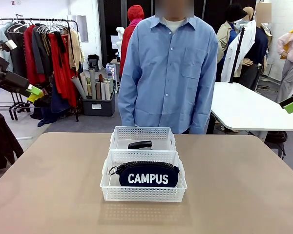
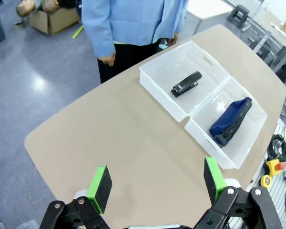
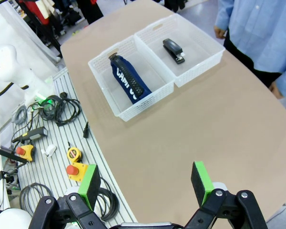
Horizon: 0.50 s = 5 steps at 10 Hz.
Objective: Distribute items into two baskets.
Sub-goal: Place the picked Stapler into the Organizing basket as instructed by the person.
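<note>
Pouch (image 1: 148,175) upright in near basket (image 1: 143,194), lettering half-hidden; stapler (image 1: 139,145) behind rim; both jaws open

The stapler (image 1: 139,145) sits half hidden (by the far basket's (image 1: 142,138) wall).

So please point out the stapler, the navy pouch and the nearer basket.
stapler (image 1: 139,145), front view, middle of its black body.
navy pouch (image 1: 148,176), front view, on the white lettering.
nearer basket (image 1: 143,193), front view, its front wall.

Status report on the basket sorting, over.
Left gripper and right gripper open, empty, above the table. Pouch in near basket, stapler in far basket. Person at far side, nothing in the way.
</note>
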Tool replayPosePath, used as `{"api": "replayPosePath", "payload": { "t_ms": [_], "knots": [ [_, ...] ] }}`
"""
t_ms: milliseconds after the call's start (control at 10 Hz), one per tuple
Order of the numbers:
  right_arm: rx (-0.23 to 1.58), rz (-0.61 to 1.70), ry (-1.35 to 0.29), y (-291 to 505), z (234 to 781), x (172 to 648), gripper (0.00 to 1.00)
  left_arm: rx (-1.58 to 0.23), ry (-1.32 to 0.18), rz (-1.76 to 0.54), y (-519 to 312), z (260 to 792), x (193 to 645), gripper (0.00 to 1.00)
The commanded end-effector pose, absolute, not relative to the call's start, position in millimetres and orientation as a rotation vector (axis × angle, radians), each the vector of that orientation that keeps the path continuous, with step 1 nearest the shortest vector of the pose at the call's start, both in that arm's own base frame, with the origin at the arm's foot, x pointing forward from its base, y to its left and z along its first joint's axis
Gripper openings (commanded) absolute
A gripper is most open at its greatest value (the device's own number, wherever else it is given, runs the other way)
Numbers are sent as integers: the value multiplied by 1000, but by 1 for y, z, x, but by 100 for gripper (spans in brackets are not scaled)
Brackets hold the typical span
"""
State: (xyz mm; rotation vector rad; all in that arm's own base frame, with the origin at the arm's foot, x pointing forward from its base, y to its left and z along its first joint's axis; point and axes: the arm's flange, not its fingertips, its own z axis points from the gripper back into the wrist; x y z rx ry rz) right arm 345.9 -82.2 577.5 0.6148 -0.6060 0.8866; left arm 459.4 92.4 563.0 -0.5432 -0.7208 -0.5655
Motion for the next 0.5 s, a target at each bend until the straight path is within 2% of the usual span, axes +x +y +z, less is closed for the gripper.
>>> {"api": "replayPosePath", "payload": {
  "t_ms": [0,400],
  "knots": [
    [624,887,-617,-81,579,346,100,-539,-719,-557,95,564,458,100],
    [624,887,-617,-81,579,346,100,-539,-719,-557,95,564,458,100]
  ]
}}
